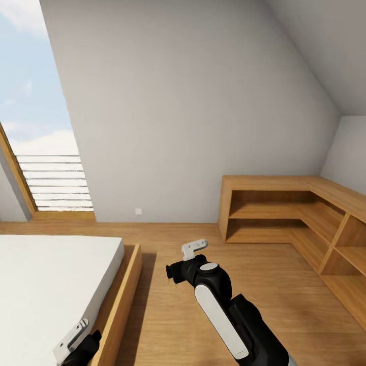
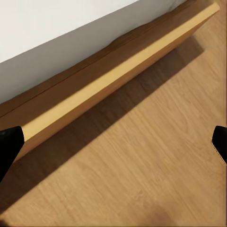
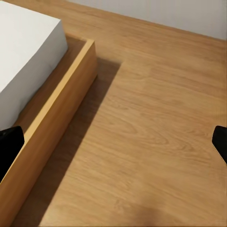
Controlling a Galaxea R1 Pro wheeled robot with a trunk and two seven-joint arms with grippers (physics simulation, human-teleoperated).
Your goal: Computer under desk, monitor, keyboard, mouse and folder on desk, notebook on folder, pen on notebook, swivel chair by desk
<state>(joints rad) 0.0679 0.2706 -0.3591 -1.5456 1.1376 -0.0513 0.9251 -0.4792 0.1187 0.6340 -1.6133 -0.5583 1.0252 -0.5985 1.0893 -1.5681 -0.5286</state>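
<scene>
I am in the bedroom, with a sloped grey ceiling [image 1: 315, 46] and a light wood floor [image 1: 168, 315]. My right arm [image 1: 218, 305] reaches forward over the floor beside a bed. In the right wrist view, the right gripper [image 3: 113, 146] is open over bare floorboards, its black fingertips [image 3: 9, 146] at the picture's edges with nothing between them. My left arm [image 1: 76, 348] hangs low by the bed's corner. The left gripper [image 2: 113, 146] is also open and holds nothing, above the floor along the bed frame.
A bed with a white mattress [image 1: 46, 284] in a wooden frame [image 1: 119, 310] stands close on my left. A low L-shaped wooden shelf unit [image 1: 300, 213] fills the far right corner. A tall window [image 1: 46, 168] is at the left.
</scene>
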